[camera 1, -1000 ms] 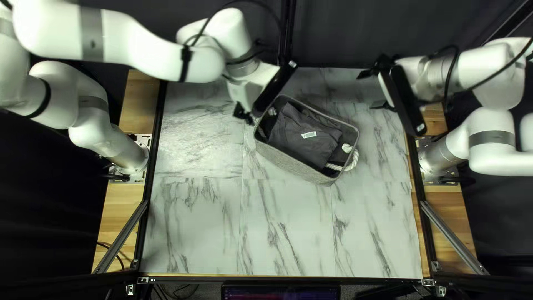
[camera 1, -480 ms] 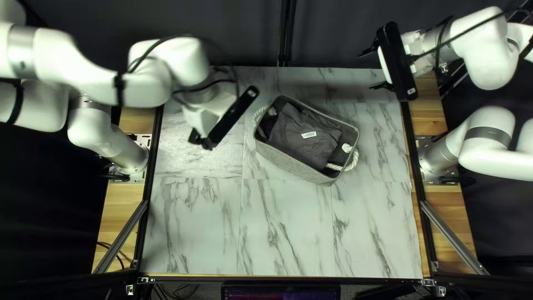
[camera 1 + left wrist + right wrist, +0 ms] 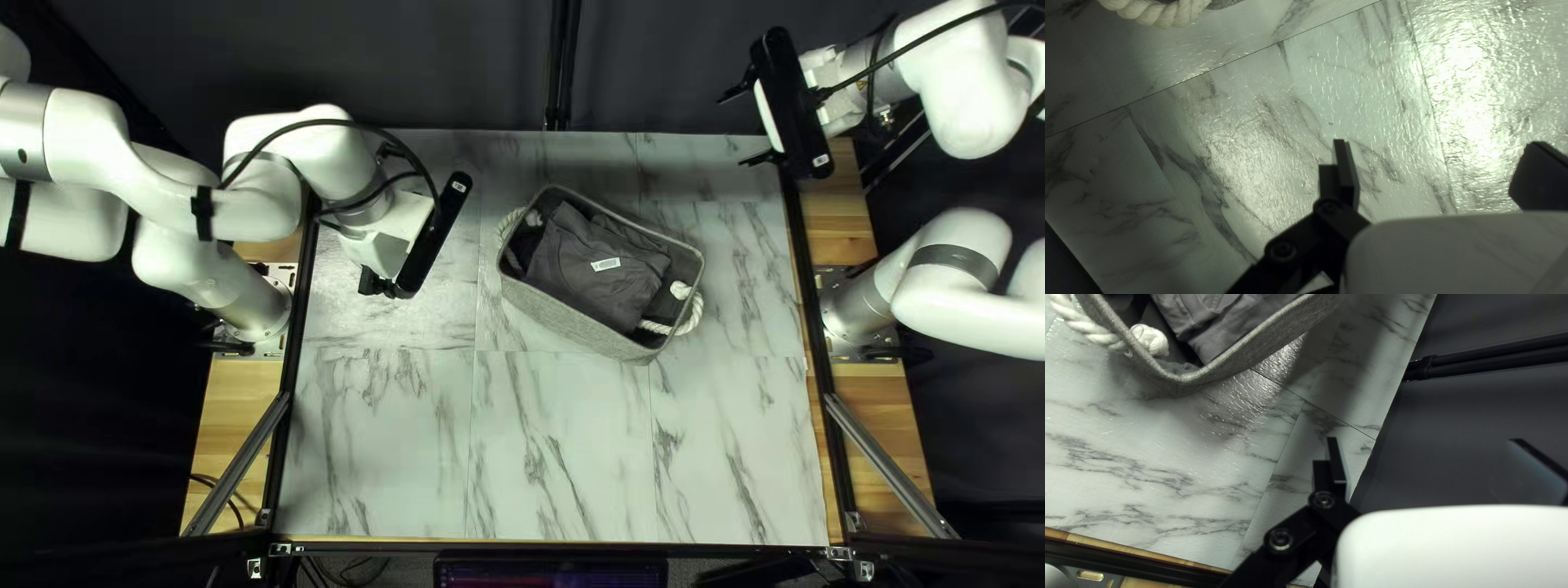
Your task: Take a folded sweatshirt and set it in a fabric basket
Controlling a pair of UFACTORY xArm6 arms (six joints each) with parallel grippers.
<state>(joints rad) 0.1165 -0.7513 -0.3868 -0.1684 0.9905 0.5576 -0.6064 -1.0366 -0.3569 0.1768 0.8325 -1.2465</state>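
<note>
The dark grey sweatshirt [image 3: 599,267] lies folded inside the grey fabric basket [image 3: 577,317], its white label facing up. My left gripper [image 3: 383,285] hangs over the table to the left of the basket, not touching it. In the left wrist view my left gripper [image 3: 1434,171] is open, with only tabletop between its spread fingers. High at the table's far right corner is my right gripper [image 3: 746,129]. The right wrist view shows my right gripper [image 3: 1434,467] open and holding nothing; the sweatshirt [image 3: 1214,326] in the basket [image 3: 1235,363] appears ahead of it, off to one side.
White rope handles [image 3: 689,310] stick out at both ends of the basket. The marble-patterned table [image 3: 566,446] extends in front of it. A black frame rail [image 3: 289,381] runs along the table's left edge, with a dark curtain [image 3: 457,65] behind the far edge.
My left arm has swung away from the basket toward the left. My right arm has pulled back toward the far right and upward. Basket and sweatshirt have stayed put.
</note>
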